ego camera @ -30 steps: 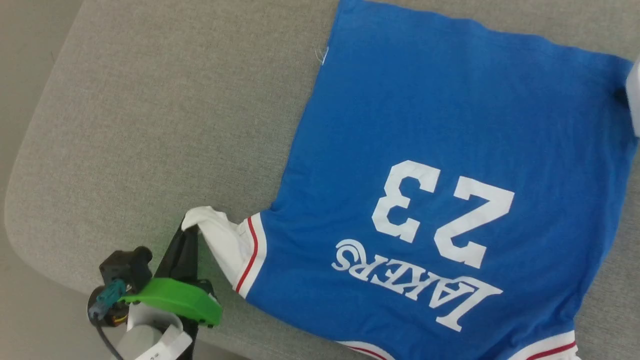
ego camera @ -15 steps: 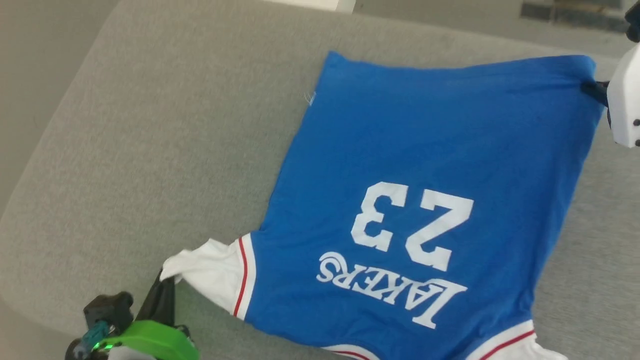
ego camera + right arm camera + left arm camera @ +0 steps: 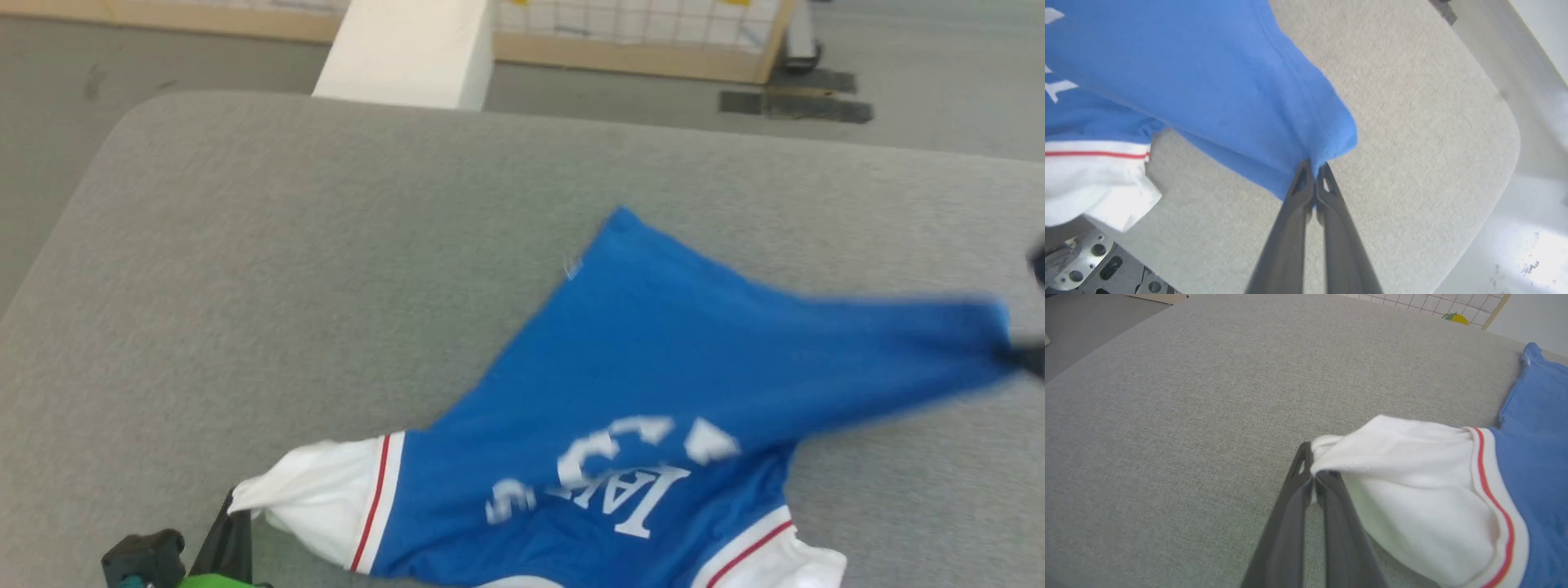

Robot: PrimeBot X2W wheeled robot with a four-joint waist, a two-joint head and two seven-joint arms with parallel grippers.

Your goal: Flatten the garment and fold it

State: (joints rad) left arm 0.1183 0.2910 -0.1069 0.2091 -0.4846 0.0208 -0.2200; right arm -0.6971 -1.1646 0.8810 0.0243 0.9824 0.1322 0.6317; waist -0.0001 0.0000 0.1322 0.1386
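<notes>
L jaws were shut on white sleeve (image 3: 1392, 457) tip; R jaws were shut on blue hem corner (image 3: 1331, 143), raised. Garment (image 3: 653, 367) spanned betw. both, lower part resting on grey desk (image 3: 286, 245), prob. tensioned diagonally to pull wrinkles flat before folding.

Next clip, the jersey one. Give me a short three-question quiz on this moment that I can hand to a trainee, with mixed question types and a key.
1. True or false: the left tool is shut on the garment's white sleeve.
2. Pick one: the right tool grips A) the neck trim, B) a blue corner of the garment, C) nothing.
3. Short answer: does the garment lie flat on the grey surface?

Key: 1 true. 2 B. 3 no; the gripped blue corner is raised off the surface, and blue cloth lies over part of the white print.
</notes>
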